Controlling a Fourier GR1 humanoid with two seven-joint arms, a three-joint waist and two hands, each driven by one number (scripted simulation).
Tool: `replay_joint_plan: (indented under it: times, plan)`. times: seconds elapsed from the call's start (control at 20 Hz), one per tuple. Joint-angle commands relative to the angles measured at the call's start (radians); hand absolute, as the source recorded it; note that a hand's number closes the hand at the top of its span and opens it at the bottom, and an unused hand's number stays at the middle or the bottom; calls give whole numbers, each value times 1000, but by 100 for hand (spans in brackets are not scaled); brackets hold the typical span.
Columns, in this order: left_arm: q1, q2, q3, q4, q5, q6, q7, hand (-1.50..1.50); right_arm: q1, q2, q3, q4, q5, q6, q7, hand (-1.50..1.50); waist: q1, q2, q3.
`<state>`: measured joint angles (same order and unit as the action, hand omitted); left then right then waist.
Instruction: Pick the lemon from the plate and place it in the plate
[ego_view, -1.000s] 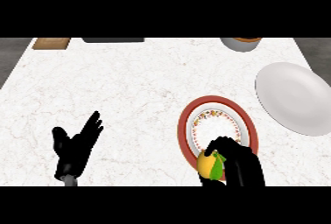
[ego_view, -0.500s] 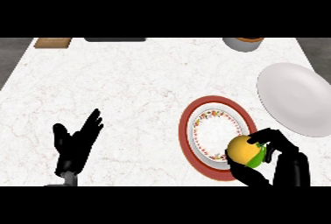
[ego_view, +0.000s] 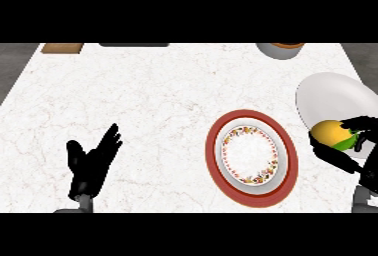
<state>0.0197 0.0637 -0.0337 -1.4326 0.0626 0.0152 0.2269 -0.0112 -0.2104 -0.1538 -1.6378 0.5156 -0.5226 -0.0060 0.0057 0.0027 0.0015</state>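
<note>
My right hand (ego_view: 341, 156) is curled round the yellow lemon (ego_view: 330, 132), which has a green patch, at the right edge of the head view. It holds the lemon over the near rim of the plain white plate (ego_view: 336, 97). The red-rimmed patterned plate (ego_view: 251, 185) lies just left of that hand with nothing on it. My left hand (ego_view: 90, 165) rests open at the lower left, fingers up, far from both plates.
A grey bowl (ego_view: 280, 50) stands at the counter's back right. A wooden board (ego_view: 62, 48) and a dark flat object (ego_view: 133, 44) lie along the back edge. The counter's left edge borders a grey floor.
My right hand has carried the lemon rightward and away from me, from the red-rimmed plate's near edge to the white plate's rim. The left hand has stayed still.
</note>
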Motion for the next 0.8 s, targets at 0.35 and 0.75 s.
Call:
replay_joint_plan:
  times: [0.35, 0.75]
  plan:
    - [-35, -31, -24, 37, -37, 22, -17, 0, -380, -210, -291, 742, -245, 33, -429, 150, 16, 6, 1]
    - [16, 6, -22, -5, -5, -44, -26, 0, -576, -385, -338, 1158, -198, 64, -401, 150, 55, 16, 2]
